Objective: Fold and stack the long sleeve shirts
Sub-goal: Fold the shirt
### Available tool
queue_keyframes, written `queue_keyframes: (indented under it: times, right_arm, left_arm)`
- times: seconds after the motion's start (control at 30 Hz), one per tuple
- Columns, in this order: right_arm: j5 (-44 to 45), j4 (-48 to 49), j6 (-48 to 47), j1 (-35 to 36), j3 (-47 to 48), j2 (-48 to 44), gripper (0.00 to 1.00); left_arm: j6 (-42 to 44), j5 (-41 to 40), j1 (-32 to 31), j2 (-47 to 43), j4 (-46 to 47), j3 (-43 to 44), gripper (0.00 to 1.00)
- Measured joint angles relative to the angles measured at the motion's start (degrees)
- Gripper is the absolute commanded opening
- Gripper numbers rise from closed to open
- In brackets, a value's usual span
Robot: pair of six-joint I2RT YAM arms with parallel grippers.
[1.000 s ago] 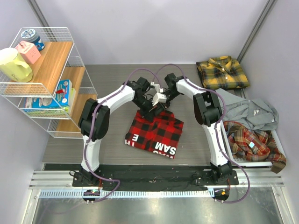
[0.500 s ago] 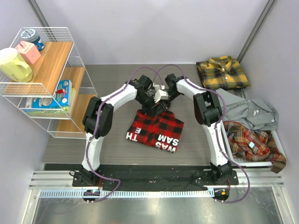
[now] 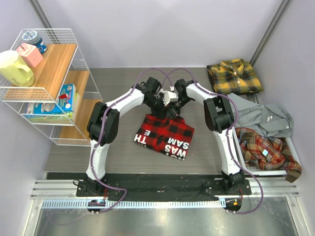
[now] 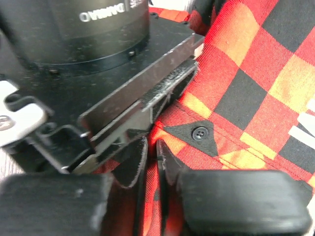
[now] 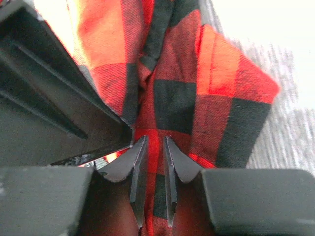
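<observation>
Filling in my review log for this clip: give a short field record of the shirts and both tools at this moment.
red-and-black shirt: partly folded, centre, white lettering up
left tool: shut on its far edge
right tool: shut on the same edge, beside the left tool
yellow plaid shirt: folded, far right corner
grey shirt, orange-brown plaid shirt: unfolded, heaped at right

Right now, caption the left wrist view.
Left fingers pinching the red-and-black check shirt beside a black button.

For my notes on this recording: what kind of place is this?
Probably a robot test cell: plain partition walls, left arm and right arm fixed to a rail by the table, a wire shelf of props.
</observation>
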Motion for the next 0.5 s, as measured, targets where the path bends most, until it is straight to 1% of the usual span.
queue_keyframes:
  times: [0.07,0.1,0.2,0.33,0.5]
  right_arm:
    - [-0.74,-1.05,-1.38,-0.07,0.00,0.20,0.25]
    - [-0.96,-1.62,-2.12,-0.07,0.00,0.28,0.24]
    - [-1.79,-3.28,-4.48,0.07,0.00,0.33,0.24]
    - [-2.62,-4.85,-7.67,1.27,-0.13,0.33,0.25]
    - [-3.58,-5.73,-10.47,3.85,-0.09,0.44,0.25]
  left_arm:
    - [-0.74,0.20,0.02,-0.22,0.94,-0.52,0.28]
    - [-1.09,0.44,0.07,-0.46,1.07,-0.83,0.34]
    - [-2.45,0.87,0.24,-2.29,1.33,-2.43,0.43]
    - [-6.01,2.64,1.99,-6.01,1.25,-4.37,0.48]
    - [-8.74,4.87,6.86,-10.88,-0.13,-7.93,0.50]
